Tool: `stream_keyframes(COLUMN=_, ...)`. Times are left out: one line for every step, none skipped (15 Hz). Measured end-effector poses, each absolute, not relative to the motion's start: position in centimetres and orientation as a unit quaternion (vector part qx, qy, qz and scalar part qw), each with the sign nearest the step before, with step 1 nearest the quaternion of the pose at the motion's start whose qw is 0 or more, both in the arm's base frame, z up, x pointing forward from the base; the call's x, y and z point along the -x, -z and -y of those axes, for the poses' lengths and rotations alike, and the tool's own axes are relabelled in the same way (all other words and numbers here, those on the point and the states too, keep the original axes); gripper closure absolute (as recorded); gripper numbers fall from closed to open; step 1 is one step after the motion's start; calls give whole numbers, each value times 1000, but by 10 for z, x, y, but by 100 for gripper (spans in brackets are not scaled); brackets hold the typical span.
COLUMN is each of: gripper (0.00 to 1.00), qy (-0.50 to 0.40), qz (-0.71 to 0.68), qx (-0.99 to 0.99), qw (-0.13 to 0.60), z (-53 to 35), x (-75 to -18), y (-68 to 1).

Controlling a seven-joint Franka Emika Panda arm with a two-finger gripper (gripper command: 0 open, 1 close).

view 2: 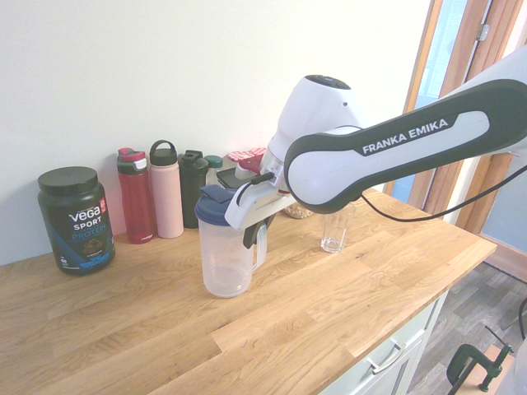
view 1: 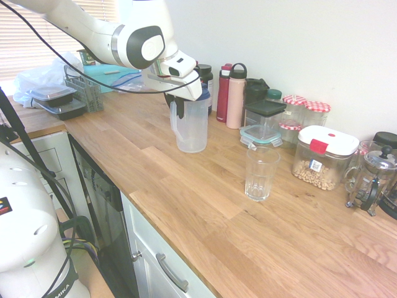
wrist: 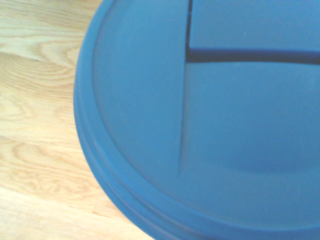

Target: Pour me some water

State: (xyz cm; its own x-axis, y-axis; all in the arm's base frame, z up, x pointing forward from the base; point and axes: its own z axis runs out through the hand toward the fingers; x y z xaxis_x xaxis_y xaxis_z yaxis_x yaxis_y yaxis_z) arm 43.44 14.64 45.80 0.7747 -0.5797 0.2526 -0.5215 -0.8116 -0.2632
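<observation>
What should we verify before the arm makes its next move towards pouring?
1. Black two-finger gripper shut on the handle of the clear plastic pitcher: ok
2. Blue plastic lid seated on the pitcher: ok
3. Clear ridged drinking glass upright: ok
4. Pitcher's spout above the glass: not ok, pitcher stands apart from it
5. Water in the pitcher: cannot tell

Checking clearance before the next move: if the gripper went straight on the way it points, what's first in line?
The counter, met by the base of the pitcher that the gripper holds, pointing down. Base may already be touching; depth unclear.
</observation>
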Motion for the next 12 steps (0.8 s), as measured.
stream_keyframes(gripper=0, qy=163, qz=-293, qx=938, qw=87, z=-146, x=-436, y=-457)
stream_keyframes(gripper=0, qy=162, qz=-292, qx=939, qw=85, z=-147, x=-437, y=-456)
stream_keyframes(gripper=0, qy=162, qz=-291, qx=939, qw=84, z=-146, x=-437, y=-455)
stream_keyframes(gripper=0, qy=162, qz=-291, qx=939, qw=84, z=-146, x=-438, y=-455)
stream_keyframes(gripper=0, qy=162, qz=-291, qx=939, qw=84, z=-147, x=-438, y=-455)
stream_keyframes(gripper=0, qy=162, qz=-290, qx=939, qw=85, z=-147, x=-437, y=-456)
stream_keyframes(gripper=0, qy=162, qz=-289, qx=940, qw=85, z=-148, x=-437, y=-456)
stream_keyframes(gripper=0, qy=161, qz=-288, qx=940, qw=85, z=-150, x=-437, y=-456)
stream_keyframes(gripper=0, qy=157, qz=-285, qx=942, qw=83, z=-152, x=-434, y=-456)
stream_keyframes(gripper=0, qy=148, qz=-286, qx=944, qw=71, z=-154, x=-429, y=-458)
stream_keyframes(gripper=0, qy=138, qz=-291, qx=945, qw=54, z=-156, x=-419, y=-462)
stream_keyframes(gripper=0, qy=131, qz=-296, qx=945, qw=42, z=-158, x=-406, y=-470)
